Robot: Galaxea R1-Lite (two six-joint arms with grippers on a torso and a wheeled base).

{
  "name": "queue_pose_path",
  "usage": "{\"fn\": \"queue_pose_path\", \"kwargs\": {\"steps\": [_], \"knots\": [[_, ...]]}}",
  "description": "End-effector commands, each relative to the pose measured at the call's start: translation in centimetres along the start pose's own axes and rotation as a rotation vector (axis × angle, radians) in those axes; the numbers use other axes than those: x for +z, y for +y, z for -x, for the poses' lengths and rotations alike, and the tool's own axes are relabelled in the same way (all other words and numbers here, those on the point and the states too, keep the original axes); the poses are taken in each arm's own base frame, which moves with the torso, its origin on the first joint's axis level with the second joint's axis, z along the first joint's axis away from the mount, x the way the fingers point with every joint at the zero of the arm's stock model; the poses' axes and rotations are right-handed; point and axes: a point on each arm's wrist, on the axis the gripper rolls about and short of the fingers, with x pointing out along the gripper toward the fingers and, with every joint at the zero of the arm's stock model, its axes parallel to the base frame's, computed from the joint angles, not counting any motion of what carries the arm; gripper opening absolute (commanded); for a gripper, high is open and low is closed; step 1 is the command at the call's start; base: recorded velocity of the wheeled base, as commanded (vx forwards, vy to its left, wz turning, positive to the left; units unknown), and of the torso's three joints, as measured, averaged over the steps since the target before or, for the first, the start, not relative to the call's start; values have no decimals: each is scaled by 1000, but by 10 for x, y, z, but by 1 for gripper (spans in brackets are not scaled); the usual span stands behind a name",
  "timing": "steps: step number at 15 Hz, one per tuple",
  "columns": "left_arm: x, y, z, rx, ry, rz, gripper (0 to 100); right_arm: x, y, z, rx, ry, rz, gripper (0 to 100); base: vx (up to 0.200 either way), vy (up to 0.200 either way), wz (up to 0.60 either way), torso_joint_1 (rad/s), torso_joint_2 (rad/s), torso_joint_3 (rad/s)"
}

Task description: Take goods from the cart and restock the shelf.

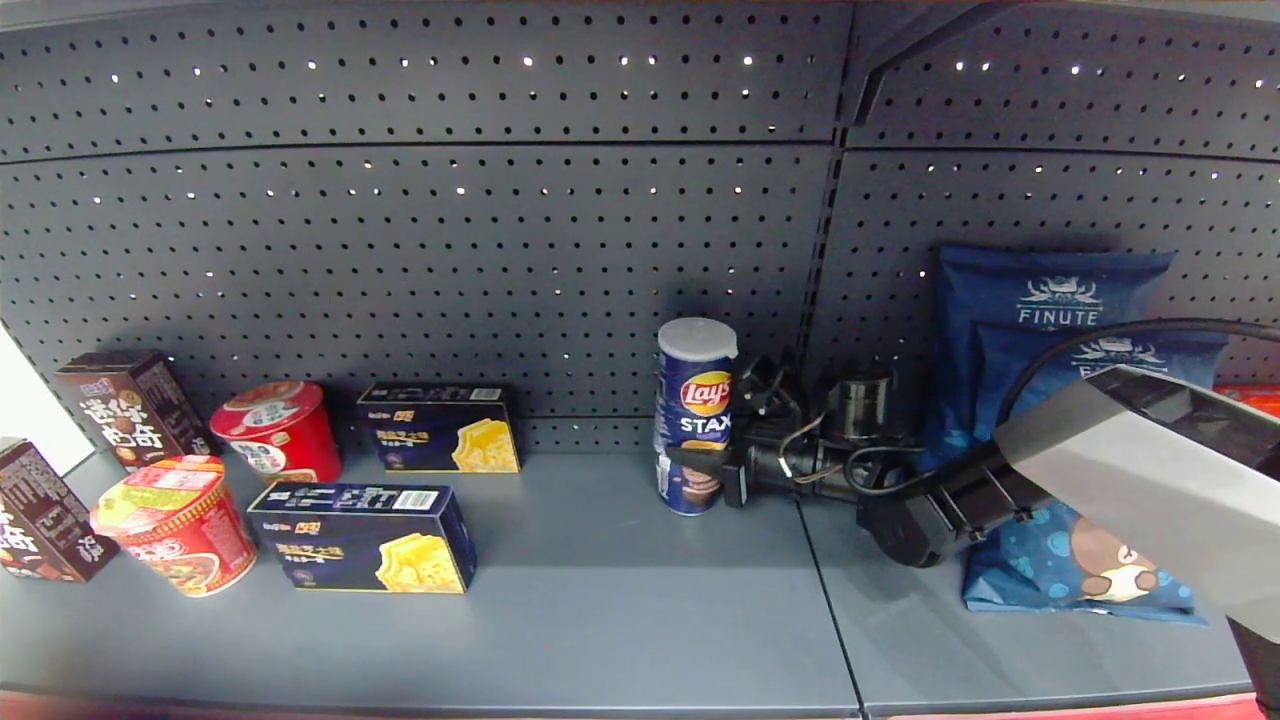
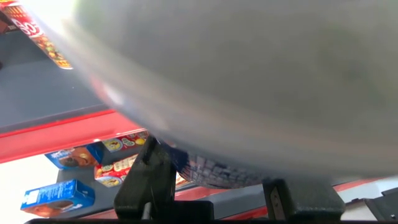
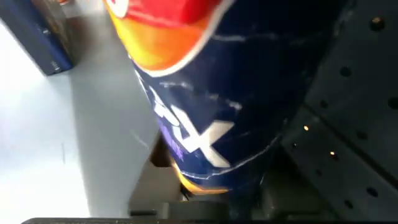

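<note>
Right pincer (image 1: 703,468) is clamped round the lower half of the blue chips can (image 1: 696,395), which stands upright on the grey shelf (image 1: 620,600) near the pegboard back, between the navy boxes (image 1: 440,428) and blue snack bags (image 1: 1050,300); left pincer (image 2: 211,202), honestly can't tell its grip.

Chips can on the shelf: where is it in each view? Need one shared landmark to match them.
Head view: chips can stands upright mid-picture, at the back of the shelf, in front of the pegboard.
Right wrist view: close up, filling the middle, with the pegboard behind it.
Left wrist view: not in it.
Shared landmark: the pegboard.
</note>
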Motion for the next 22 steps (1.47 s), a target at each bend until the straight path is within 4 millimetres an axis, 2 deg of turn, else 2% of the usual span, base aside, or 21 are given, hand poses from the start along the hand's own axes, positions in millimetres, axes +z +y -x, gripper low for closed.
{"fn": "queue_pose_path", "kwargs": {"steps": [1,2,5,9,12,15,18,22], "knots": [[0,0,0,1,1,1,0,14,15,-2,4,-16,10,0,0,0,0,0,0,0],[0,0,0,1,1,1,0,17,19,-1,-1,-19,-1,0,0,0,0,0,0,0],[0,0,0,-1,1,5,0,41,49,18,-48,-51,-42,0,0,0,0,0,0,0],[0,0,0,-2,-1,7,0,57,86,66,-85,-37,-50,0,0,0,0,0,0,0],[0,0,0,-2,-1,7,0,60,118,99,-115,-22,-46,0,0,0,0,0,0,0],[0,0,0,-2,-2,2,0,54,139,116,-99,-28,-48,0,0,0,0,0,0,0],[0,0,0,5,0,7,0,36,144,125,-113,-32,-66,0,0,0,0,0,0,0],[0,0,0,16,-1,7,0,20,145,122,-112,-24,-84,0,0,0,0,0,0,0]]}}
